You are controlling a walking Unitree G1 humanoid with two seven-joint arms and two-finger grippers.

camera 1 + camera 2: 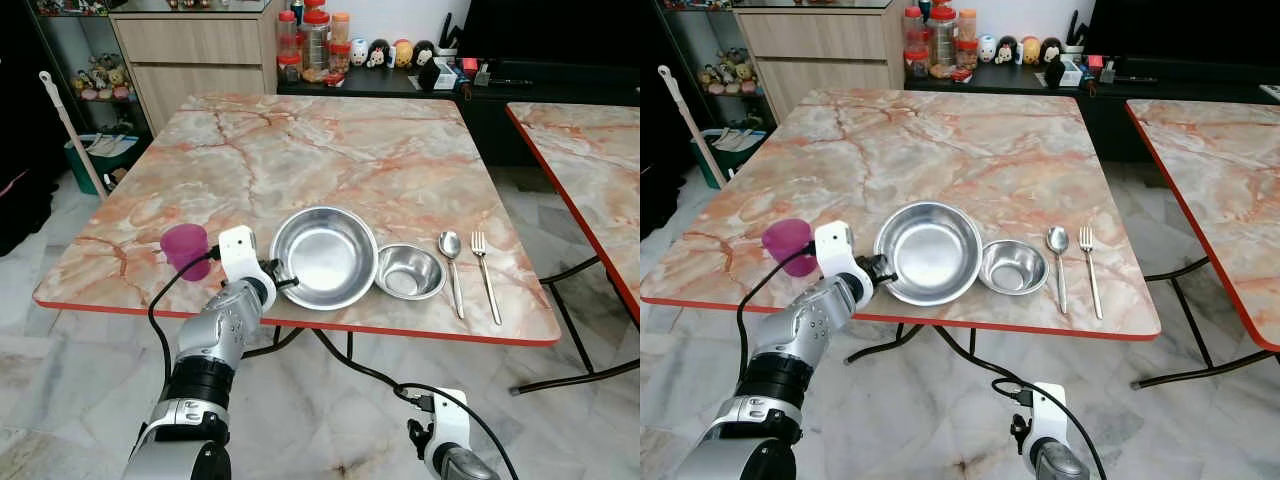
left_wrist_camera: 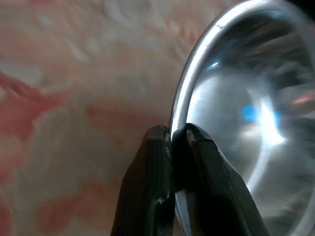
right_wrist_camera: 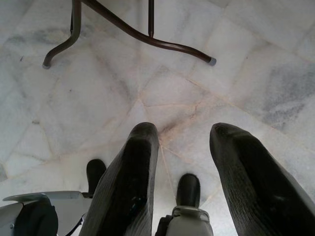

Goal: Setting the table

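The square marble-patterned table with the red edge (image 1: 330,140) is carrying a neat row along its near edge. The large round steel bowl (image 1: 325,256) is sitting right at the left gripper (image 1: 281,279), its rim pinched between the black fingers. Past it, away from the claw, are lying the small steel bowl (image 1: 408,271), touching the big one, then the steel spoon (image 1: 452,268) and steel fork (image 1: 485,274). On the claw's other side is standing the purple plastic cup (image 1: 185,247).

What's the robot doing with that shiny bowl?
It is setting the table. Its left gripper is pinching the rim of the big steel bowl near the table's front edge. A small steel bowl sits beside it, then a spoon and a fork. A purple cup stands by the left arm. The right gripper hangs open over the floor.
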